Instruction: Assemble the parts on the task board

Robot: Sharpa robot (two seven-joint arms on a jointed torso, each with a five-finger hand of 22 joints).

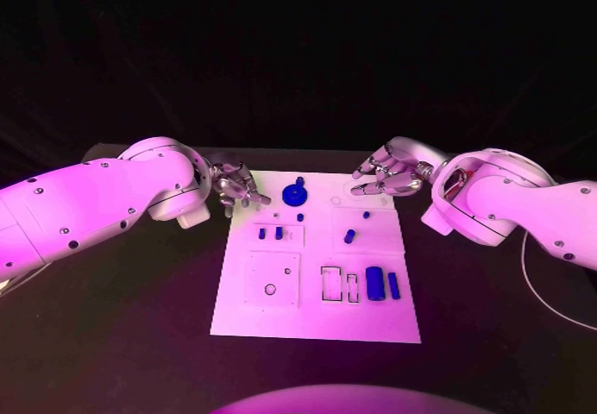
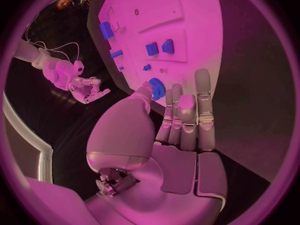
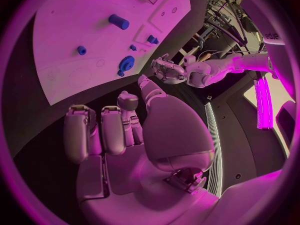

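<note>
- The white board [image 1: 315,267] is lying flat in the middle of the black tabletop [image 1: 112,336], with the two arms reaching in at its far corners.
- The left robot hand [image 1: 236,191] is hovering over the board's far left corner, fingers loosely curled and apart, holding nothing.
- The right robot hand [image 1: 386,177] is hanging over the far right corner, fingers bent but spread, and it is gripping nothing either.
- A blue gear-like wheel [image 1: 295,193] is sitting near the far edge of the board, between the two hands and nearer the left one.
- Two short blue blocks [image 1: 270,233] are standing side by side in the middle row on the left.
- A small blue peg [image 1: 349,235] is standing to their right, with a tiny blue stud [image 1: 366,214] just beyond it.
- Down at the near right, a thick blue cylinder [image 1: 374,282] and a thinner blue bar [image 1: 393,285] are lying side by side, just beside two empty rectangular slots [image 1: 338,285].
- A square plate [image 1: 273,279] with holes is sitting at the near left of the board.
</note>
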